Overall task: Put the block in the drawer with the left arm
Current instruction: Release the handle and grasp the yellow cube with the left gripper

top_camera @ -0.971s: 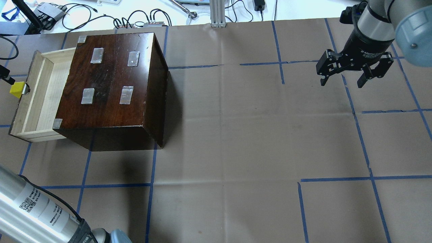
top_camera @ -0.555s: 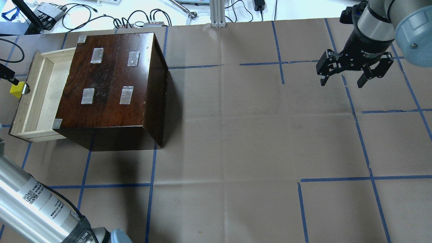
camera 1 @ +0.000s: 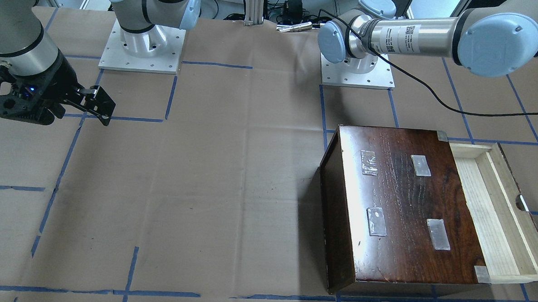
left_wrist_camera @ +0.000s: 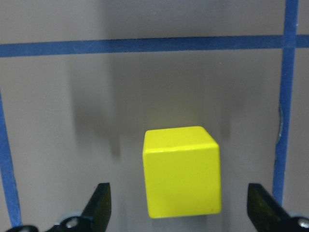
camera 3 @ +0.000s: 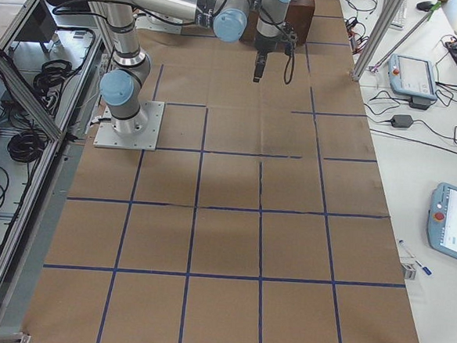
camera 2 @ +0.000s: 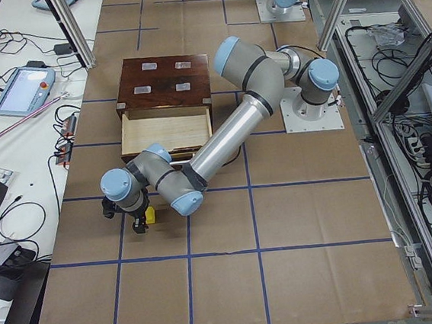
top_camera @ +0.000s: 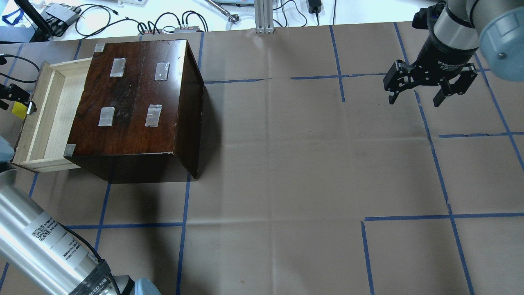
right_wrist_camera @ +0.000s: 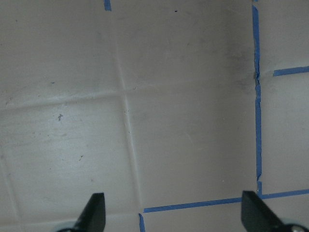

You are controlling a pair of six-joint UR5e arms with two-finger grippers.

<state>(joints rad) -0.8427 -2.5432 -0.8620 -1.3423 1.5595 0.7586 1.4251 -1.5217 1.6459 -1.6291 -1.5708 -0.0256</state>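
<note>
The yellow block [left_wrist_camera: 181, 176] sits on the brown paper just outside the drawer's notched front [top_camera: 29, 107]; it also shows in the overhead view [top_camera: 18, 111] and the exterior left view [camera 2: 150, 214]. My left gripper [left_wrist_camera: 179, 205] is open, with one finger on either side of the block, not closed on it. In the overhead view my left gripper [top_camera: 13, 98] is at the far left edge and partly covers the block. The pale wooden drawer [top_camera: 45, 114] is pulled out of the dark box [top_camera: 135, 98] and is empty. My right gripper [top_camera: 415, 98] hangs open and empty at the far right.
The dark-brown box [camera 1: 407, 211] with tape patches stands on the left half of the table, with the drawer [camera 1: 498, 211] open to the side. My left arm's forearm [top_camera: 45, 246] crosses the near left corner. Cables and gear [top_camera: 163, 20] lie beyond the far edge.
My left gripper has moved in from the left edge over the block, which it now partly covers in the overhead view. The left forearm has shifted. The right arm has not moved.
</note>
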